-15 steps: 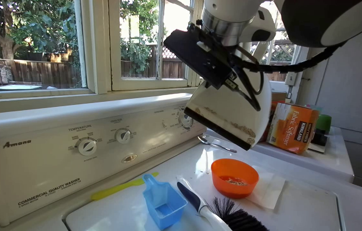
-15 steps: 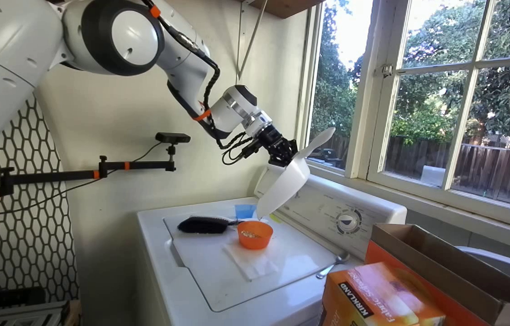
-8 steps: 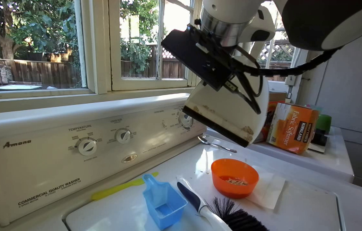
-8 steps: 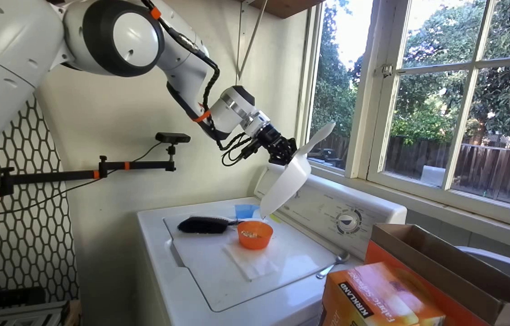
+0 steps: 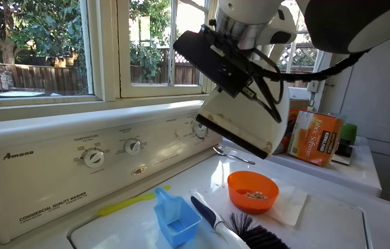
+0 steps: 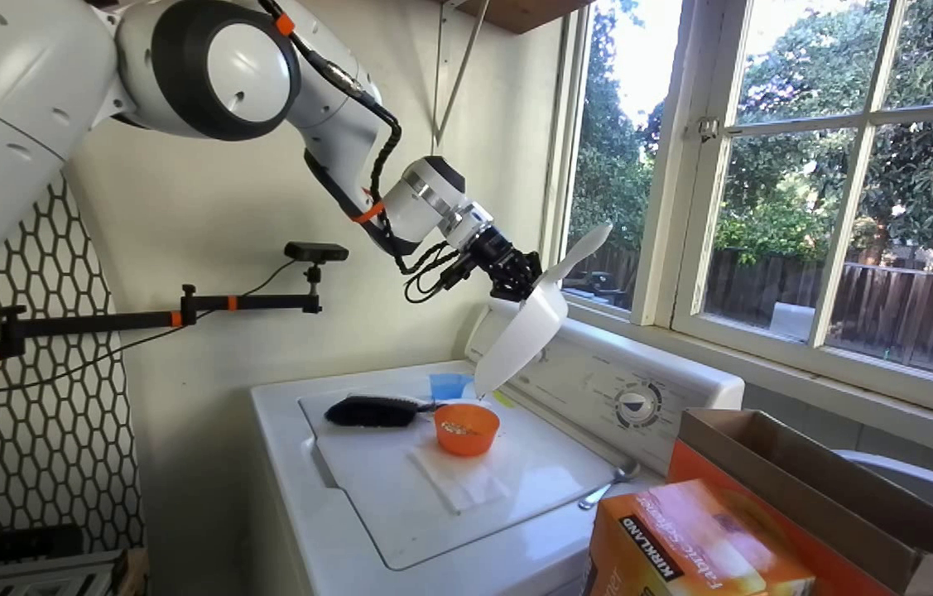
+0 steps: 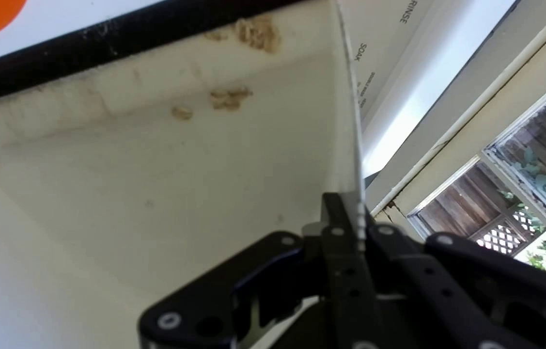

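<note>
My gripper [image 7: 359, 218] is clamped on the side wall of a white dustpan [image 7: 156, 194]; the wall is pinched between my two fingers. The dustpan is suspended above the washer lid [image 6: 408, 534], tilted, with its black lip [image 5: 231, 136] turned downward. In both exterior views the lip sits higher than the orange bowl [image 6: 468, 445]; whether it lies squarely over the opening, I cannot tell. The orange bowl stands upright, against or partly on a sheet of paper [image 5: 293, 211], and contains flakes [image 5: 256, 195]. More flakes lie just inside the lip, mainly toward its ends.

Step in hand, by my judgement: emptying the dustpan into the bowl; little appears left to discharge. The next move seems to call for a steeper tilt or a short shake above the bowl to release the residue. Apply firm clamping force: a thin wall could pivot between my fingers. Avoid the brush [image 5: 264, 237] and blue scoop [image 5: 184, 233] nearby.
</note>
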Tool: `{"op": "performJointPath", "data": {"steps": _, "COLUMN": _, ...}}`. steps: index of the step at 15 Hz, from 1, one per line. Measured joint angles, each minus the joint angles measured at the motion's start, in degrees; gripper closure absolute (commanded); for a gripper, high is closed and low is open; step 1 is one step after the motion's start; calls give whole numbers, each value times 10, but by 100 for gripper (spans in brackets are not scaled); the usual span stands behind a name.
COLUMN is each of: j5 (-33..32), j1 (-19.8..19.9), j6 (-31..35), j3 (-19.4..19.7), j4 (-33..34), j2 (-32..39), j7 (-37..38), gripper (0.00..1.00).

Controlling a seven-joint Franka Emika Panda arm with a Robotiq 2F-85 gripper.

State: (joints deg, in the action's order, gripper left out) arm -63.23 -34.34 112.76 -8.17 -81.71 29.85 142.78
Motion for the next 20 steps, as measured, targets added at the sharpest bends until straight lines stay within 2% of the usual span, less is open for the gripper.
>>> {"op": "performJointPath", "data": {"steps": 5, "j5": 0, "j1": 1, "j6": 1, "j3": -3, "j4": 1, "j2": 1, "j7": -6, "gripper": 99}}
{"op": "performJointPath", "data": {"steps": 12, "j5": 0, "j1": -2, "j6": 4, "j3": -13, "j4": 18, "j2": 21, "j7": -51, "gripper": 99}}
{"op": "performJointPath", "data": {"steps": 20, "j5": -45, "j1": -20, "j6": 4, "j3": -12, "j4": 27, "j2": 34, "j7": -70, "gripper": 99}}
